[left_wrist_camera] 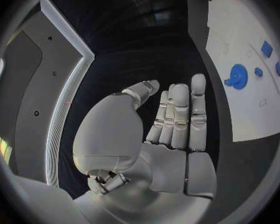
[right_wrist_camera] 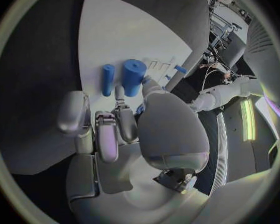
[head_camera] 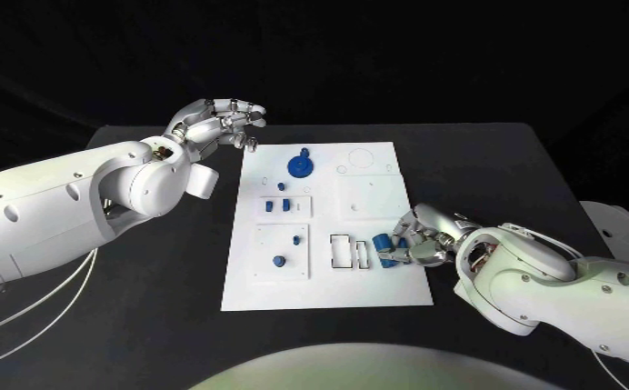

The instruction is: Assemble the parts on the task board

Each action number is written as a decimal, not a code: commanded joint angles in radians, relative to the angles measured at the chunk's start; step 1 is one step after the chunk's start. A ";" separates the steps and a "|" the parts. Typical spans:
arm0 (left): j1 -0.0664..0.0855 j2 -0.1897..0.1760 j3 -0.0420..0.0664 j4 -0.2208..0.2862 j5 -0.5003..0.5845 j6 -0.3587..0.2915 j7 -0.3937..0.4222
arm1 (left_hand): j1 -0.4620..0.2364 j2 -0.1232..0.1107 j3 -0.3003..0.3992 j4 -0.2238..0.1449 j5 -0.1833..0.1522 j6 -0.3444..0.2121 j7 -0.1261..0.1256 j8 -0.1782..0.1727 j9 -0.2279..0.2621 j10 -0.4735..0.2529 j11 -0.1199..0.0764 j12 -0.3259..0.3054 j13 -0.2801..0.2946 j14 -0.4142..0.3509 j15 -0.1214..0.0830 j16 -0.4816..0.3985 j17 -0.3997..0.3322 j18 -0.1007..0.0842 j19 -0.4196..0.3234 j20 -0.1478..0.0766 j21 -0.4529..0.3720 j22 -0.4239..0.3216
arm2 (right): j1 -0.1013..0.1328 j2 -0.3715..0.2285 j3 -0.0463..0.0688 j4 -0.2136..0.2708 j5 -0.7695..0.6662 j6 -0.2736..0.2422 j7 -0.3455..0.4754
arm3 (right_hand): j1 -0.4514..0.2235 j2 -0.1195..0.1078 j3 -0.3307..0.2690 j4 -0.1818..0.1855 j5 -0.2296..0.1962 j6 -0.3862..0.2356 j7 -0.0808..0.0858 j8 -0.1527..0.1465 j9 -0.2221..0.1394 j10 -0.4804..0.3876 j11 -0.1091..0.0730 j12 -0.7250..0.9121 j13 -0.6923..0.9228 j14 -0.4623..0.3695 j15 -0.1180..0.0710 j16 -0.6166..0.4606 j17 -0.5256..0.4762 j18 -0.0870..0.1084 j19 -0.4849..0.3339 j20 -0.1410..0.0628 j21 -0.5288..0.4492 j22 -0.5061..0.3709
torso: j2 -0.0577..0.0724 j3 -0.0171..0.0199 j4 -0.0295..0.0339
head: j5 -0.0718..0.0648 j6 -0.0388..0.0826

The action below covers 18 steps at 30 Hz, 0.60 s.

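Observation:
The white task board [head_camera: 374,285] lies in the middle of the table. At its right edge my right hand [head_camera: 422,241] pinches a thick blue cylinder [head_camera: 380,244] between thumb and a finger, low over the board. The right wrist view shows this cylinder [right_wrist_camera: 132,76] at the fingertips [right_wrist_camera: 119,92], with a thinner blue peg [right_wrist_camera: 107,79] lying beside it on the board [right_wrist_camera: 115,30]. My left hand [head_camera: 216,121] hovers off the board's far left corner, fingers straight and holding nothing. A blue gear [head_camera: 302,167] sits at the board's far end, also in the left wrist view [left_wrist_camera: 238,76].
Small blue pieces [head_camera: 276,205] stand in the board's left column, with two more [head_camera: 278,261] nearer me. Two rectangular slots [head_camera: 352,252] lie just left of my right hand. Black table [head_camera: 498,163] surrounds the board.

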 commanded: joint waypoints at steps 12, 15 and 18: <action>0.000 -0.001 0.001 0.004 0.009 0.016 0.007 | -0.007 0.005 0.000 0.006 0.003 -0.008 0.001 0.004 0.001 -0.003 0.001 0.001 -0.001 -0.006 -0.001 -0.007 -0.001 0.011 -0.002 0.005 -0.002 -0.001 | -0.015 0.035 0.000 -0.039 -0.040 0.057 -0.017 | 0.033 0.008 -0.001 -0.001 0.019 0.009 -0.004 -0.010 0.003 0.009 -0.003 0.010 0.044 0.092 -0.007 0.004 0.201 -0.012 0.007 0.000 0.004 0.078 | 0.000 0.0007 0.0002 | 0.005 -0.007; 0.000 -0.001 0.001 0.004 0.009 0.017 0.006 | -0.008 0.004 -0.001 0.007 0.003 -0.009 0.001 0.004 0.001 -0.003 0.001 0.001 -0.002 -0.007 -0.001 -0.008 -0.002 0.011 -0.003 0.005 -0.002 -0.002 | -0.017 0.041 0.000 -0.043 -0.040 0.058 -0.020 | 0.061 0.015 0.009 -0.002 0.042 0.014 -0.005 -0.013 0.004 0.010 -0.004 0.012 0.047 0.092 -0.007 0.005 0.201 -0.012 0.007 0.000 0.005 0.080 | -0.001 -0.0001 -0.0003 | 0.006 -0.007; 0.000 -0.001 0.001 0.004 0.009 0.018 0.006 | -0.008 0.004 -0.001 0.007 0.003 -0.009 0.001 0.004 0.001 -0.003 0.001 0.001 -0.002 -0.007 -0.001 -0.008 -0.002 0.011 -0.003 0.005 -0.002 -0.002 | -0.018 0.044 0.000 -0.043 -0.034 0.044 -0.021 | 0.089 0.023 0.026 -0.002 0.085 0.028 -0.009 -0.016 0.006 0.014 -0.008 0.021 0.055 0.093 -0.010 0.006 0.206 -0.013 0.009 -0.002 0.011 0.085 | -0.001 -0.0003 -0.0002 | 0.006 -0.008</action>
